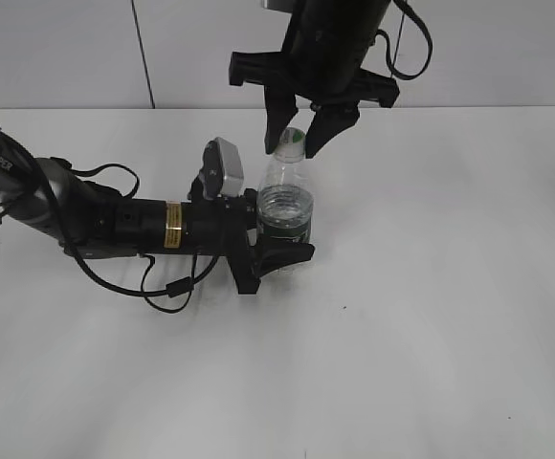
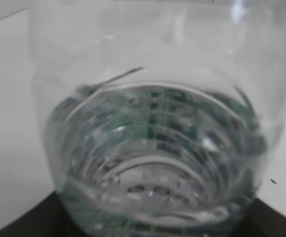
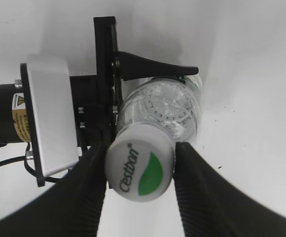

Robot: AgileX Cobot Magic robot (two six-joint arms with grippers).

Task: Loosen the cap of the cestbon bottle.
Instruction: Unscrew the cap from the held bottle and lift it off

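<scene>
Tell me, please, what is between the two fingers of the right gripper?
The cap of the bottle sits between the fingers of the right gripper, which press its sides. The right wrist view shows this best.

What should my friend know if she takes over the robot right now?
Left claw: shut on the cestbon bottle's lower body, holding it upright on the white table.
Right claw: fingers pressed on both sides of the cap, from above.
Done: bottle steadied, cap gripped.
Left: twist the cap loose; it is on the neck now.
</scene>
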